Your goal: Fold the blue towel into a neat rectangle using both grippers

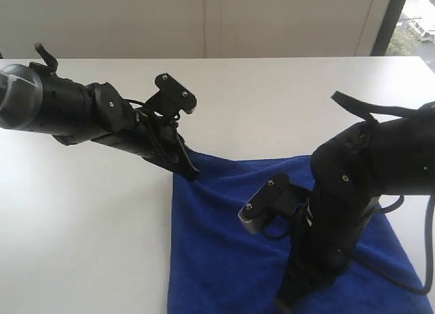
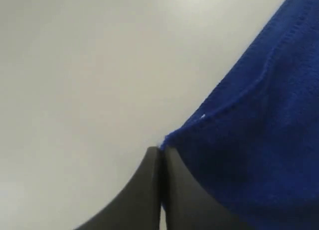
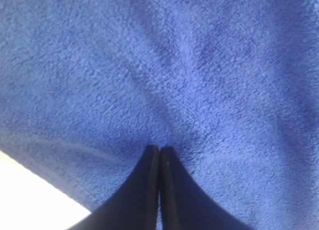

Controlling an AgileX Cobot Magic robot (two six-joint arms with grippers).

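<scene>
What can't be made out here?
- Exterior view: towel near edge cut off by the frame bottom; the right arm covers part of it.
- Right wrist view: close-up; which part of the towel the right gripper pinches is unclear.
- Left wrist view: left gripper hides the pinched corner's tip.

Bright even daylight; window [image 1: 414, 25] washed out; soft shadows; wrist views blurry, left tool [image 2: 160, 150] unfocused.

You're in what looks like an office or test lab: a wide white worktop [image 1: 272, 103], plain pale wall panels [image 1: 204, 22] with straight seams behind it, a dark-framed window [image 1: 416, 22] at the far right showing blurred outdoors in daylight, and two black robot arms [image 1: 68, 107] [image 1: 370, 171] over the worktop.
</scene>
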